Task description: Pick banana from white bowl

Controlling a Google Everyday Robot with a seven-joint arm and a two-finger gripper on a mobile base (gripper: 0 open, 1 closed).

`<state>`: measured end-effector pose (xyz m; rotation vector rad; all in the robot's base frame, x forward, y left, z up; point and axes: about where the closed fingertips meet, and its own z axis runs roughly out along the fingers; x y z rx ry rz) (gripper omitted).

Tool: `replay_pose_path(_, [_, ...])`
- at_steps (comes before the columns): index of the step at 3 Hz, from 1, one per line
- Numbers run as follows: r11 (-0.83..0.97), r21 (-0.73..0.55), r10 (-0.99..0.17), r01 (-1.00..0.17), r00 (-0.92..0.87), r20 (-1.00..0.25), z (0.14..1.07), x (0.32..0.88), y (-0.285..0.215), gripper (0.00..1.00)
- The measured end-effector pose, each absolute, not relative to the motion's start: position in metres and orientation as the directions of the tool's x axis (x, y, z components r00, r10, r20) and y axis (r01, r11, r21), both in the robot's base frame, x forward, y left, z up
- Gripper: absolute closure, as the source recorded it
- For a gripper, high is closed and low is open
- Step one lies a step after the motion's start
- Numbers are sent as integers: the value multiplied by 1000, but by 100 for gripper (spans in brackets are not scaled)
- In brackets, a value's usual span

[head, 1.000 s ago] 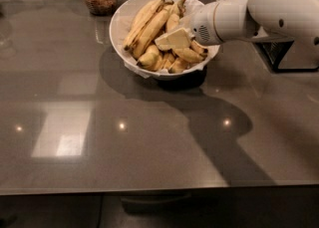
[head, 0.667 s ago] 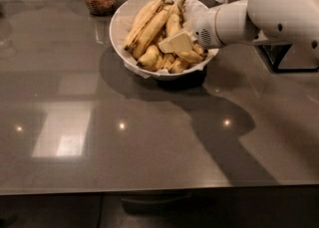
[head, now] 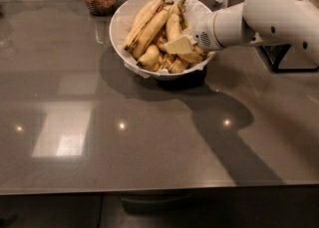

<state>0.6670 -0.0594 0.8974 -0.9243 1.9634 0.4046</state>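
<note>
While holding the gripper low inside the white bowl, just beside the banana leaning stem-up, aim mid-body, close squarely, lift straight up clear of 2 long neighbours. Grip state: cannot tell.

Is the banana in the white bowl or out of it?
In. The banana lies among other bananas inside the white bowl; the gripper is down in the bowl beside it.
</note>
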Motion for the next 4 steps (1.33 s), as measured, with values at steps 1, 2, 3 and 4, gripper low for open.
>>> replay_pose_path(1, [673,-72,-452,-736,-332,-828,890,673,-61,62])
replay_pose_path(2, [680,-81,-456,-728,-334,-825,889,675,-63,85])
replay_pose_path(3, [678,-99,-472,-728,-329,-818,902,672,-59,100])
replay_pose_path(4, [666,-121,-504,-736,-325,-800,930,665,-53,100])
